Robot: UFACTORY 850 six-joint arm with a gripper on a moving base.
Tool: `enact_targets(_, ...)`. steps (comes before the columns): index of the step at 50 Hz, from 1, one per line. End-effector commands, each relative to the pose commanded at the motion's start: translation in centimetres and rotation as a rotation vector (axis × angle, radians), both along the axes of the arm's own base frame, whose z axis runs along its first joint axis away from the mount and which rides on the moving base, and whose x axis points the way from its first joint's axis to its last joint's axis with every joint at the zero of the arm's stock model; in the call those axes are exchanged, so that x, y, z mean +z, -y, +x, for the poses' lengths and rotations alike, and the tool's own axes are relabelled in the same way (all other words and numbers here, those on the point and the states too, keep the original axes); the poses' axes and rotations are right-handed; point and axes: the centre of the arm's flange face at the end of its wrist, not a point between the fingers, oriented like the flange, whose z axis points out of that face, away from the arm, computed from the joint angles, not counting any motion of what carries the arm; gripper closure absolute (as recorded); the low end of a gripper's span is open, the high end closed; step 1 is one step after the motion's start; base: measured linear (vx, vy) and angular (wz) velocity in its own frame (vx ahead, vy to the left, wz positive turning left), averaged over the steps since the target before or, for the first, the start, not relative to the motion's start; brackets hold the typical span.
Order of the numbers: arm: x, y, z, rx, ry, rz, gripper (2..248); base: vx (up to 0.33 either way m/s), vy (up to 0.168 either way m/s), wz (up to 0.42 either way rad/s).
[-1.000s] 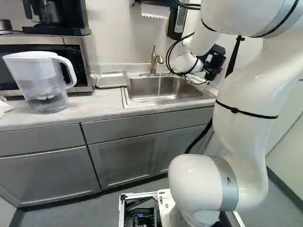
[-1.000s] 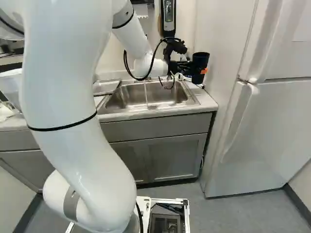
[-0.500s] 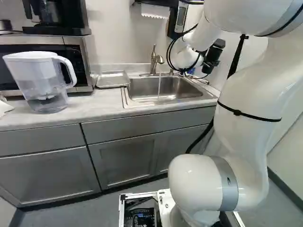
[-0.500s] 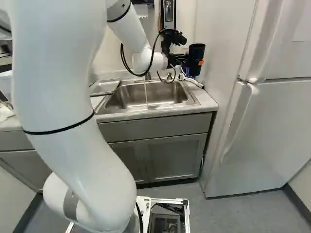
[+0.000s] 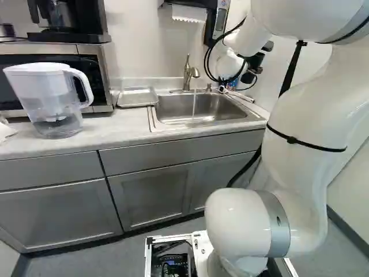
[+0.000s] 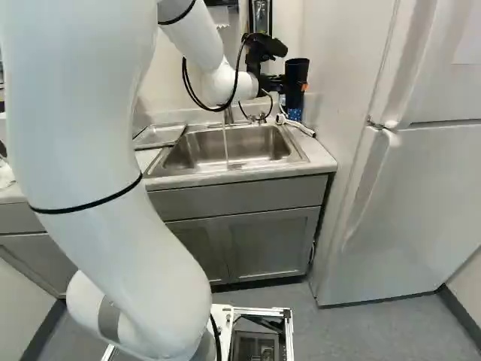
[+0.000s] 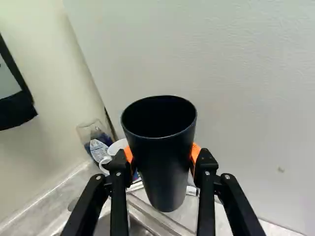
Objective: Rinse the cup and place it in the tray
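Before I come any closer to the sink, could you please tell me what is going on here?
The arm's gripper is holding a black cup upright, mouth up, off to the side of the sink away from the tray. Water is running from the tap into the sink, but the cup is not under it. The cup is not in the tray; whether it has been rinsed, I cannot tell.

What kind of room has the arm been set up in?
Probably a small kitchen or break room: there is a sink with a running faucet set in a counter over grey cabinets, a water pitcher beside a microwave, and what looks like a fridge past the counter's end.
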Motion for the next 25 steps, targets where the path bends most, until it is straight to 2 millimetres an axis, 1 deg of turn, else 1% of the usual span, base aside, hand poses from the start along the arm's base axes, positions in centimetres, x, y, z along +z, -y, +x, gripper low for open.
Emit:
enact_targets(8, 0.84, -0.25, 0.17, 0.04, -0.004, -0.009, 125, 0.0, 0.0, 0.0)
enact_targets(25, 0.71, -0.79, -0.02, 0.117, -0.049, -0.031, 125, 0.0, 0.0, 0.0)
